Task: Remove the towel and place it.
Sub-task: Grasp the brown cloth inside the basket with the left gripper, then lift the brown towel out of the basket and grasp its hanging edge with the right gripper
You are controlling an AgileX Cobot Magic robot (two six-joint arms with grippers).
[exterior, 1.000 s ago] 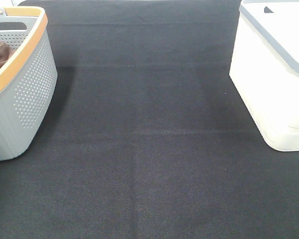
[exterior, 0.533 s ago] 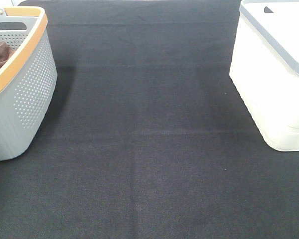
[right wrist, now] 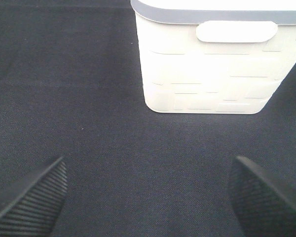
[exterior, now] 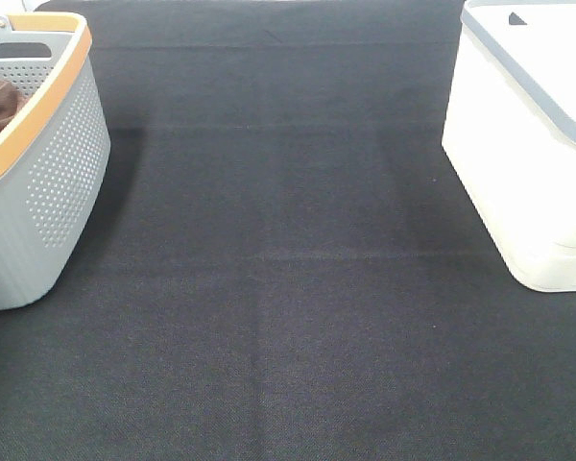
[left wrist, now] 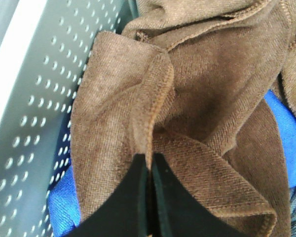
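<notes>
Nothing has shifted in the high view since a second ago: the counter [exterior: 288, 288] lies open between grey basket [exterior: 58, 173] and white bin [exterior: 528, 163]. Only the left wrist view shows the left gripper [left wrist: 149, 165] pinched closed on a stitched fold of the towel [left wrist: 207, 98] inside the basket. The right gripper [right wrist: 148, 165] gapes wide, empty, above the counter.

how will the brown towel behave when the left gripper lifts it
Likely floppy: the towel lies in soft folds, so it should drape from the left gripper, whose jaws pinch one stitched fold. Probably light, being thin cloth. Its fuzzy pile may drag on the blue cloth underneath.
</notes>
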